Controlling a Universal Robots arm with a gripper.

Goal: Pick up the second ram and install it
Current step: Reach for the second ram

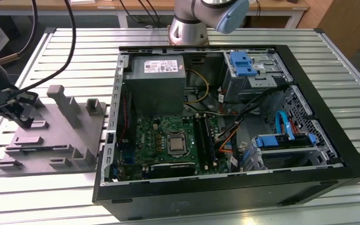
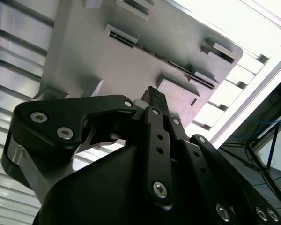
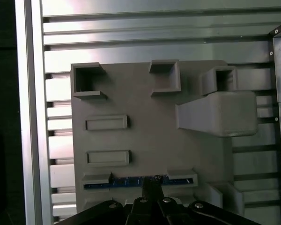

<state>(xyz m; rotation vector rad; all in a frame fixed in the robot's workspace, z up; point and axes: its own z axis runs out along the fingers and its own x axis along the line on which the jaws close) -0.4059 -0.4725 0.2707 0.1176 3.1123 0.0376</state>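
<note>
The second ram (image 3: pixel 122 183) stands on edge in a slot of the grey tray (image 3: pixel 145 140). The tray lies on the bench (image 1: pixel 336 51) between the computer case (image 1: pixel 230 194) and the bench edge at the exterior view's left. The end effector (image 3: pixel 152 183) hangs over the stick's middle (it is closed, with nothing in it). Expect one likely fault: an off-centre grip could tilt so thin a part or jam it against the slot walls. Count one stick, one tray, one case.

Open computer case (image 1: pixel 230 194) lies on the slatted bench (image 1: pixel 336 51), motherboard (image 1: pixel 158 136) exposed. Grey tray (image 1: pixel 55 131) sits just beside it, at the exterior view's left. Gripper (image 1: pixel 22 119) hangs over the tray's left part. Second ram (image 1: pixel 39 149) rests in a near slot.
</note>
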